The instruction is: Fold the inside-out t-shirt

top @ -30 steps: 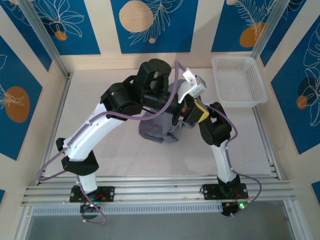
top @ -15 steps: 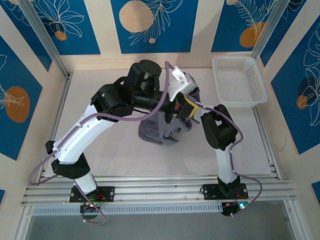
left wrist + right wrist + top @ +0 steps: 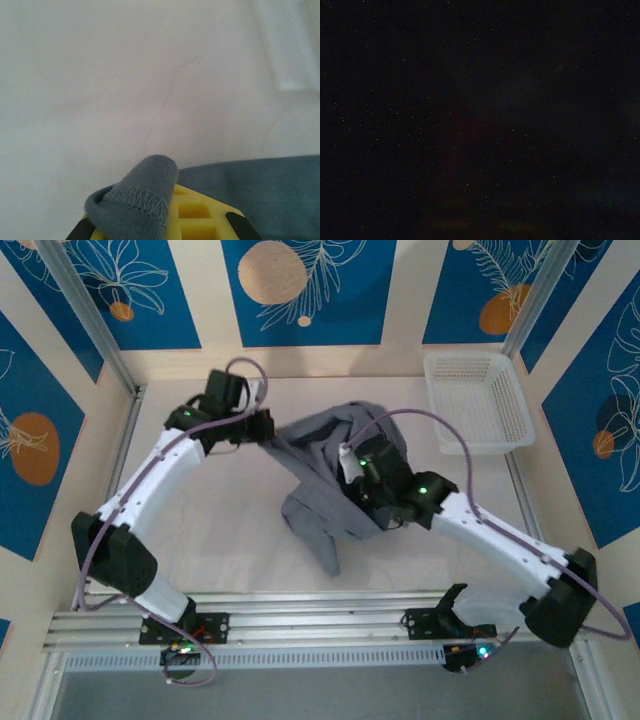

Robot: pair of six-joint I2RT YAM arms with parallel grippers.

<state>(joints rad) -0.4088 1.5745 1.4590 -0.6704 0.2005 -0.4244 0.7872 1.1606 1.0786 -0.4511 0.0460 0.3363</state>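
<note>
One garment matters here: the inside-out t-shirt (image 3: 320, 465) lies just beside the white basket (image 3: 478, 400), with its closest edge near the basket's wall but not touching it. You see it drawn into a slanted band, and a loose tail trails away from the basket toward the arm bases. A second ago it was a tight bunch under both wrists. Now it is pulled out longer, so you are opening it up, not folding it yet.

At the end of the band farthest from the basket, your left gripper (image 3: 263, 430) is clamped on the hem (image 3: 137, 197). The left wrist view shows the stitched edge curled over the yellow pad (image 3: 200, 210).

Closer to the basket, your right gripper (image 3: 362, 480) is buried in the cloth. Its jaws stood wide a second ago and have now closed. The right wrist view is dark, which fits fabric lying over the lens, so you cannot tell whether a fold is actually pinched.

Both arms have swung apart across the table (image 3: 220, 530). The shirt is probably ready to be stretched flat, and every fold is still to come.
</note>
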